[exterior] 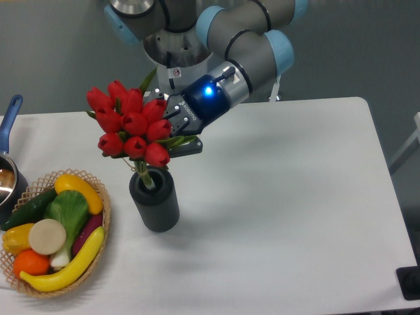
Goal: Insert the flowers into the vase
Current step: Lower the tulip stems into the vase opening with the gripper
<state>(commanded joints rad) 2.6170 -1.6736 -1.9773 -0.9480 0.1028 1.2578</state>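
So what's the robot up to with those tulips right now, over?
Pincer gripping the flowers near the leaves. Stems already in the mouth of the vase, bunch leaning left. Basket of vegetables sits apart to the left, nothing blocking.

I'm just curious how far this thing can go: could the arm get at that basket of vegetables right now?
Probably not right now. The basket lies open from above, but the gripper is at the flowers, whose stems sit in the vase, so it looks occupied.

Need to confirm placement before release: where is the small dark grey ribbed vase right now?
The small dark grey ribbed vase stands left of centre on the white table, just right of the woven basket of vegetables, directly under the red tulip bunch whose stems enter its mouth.
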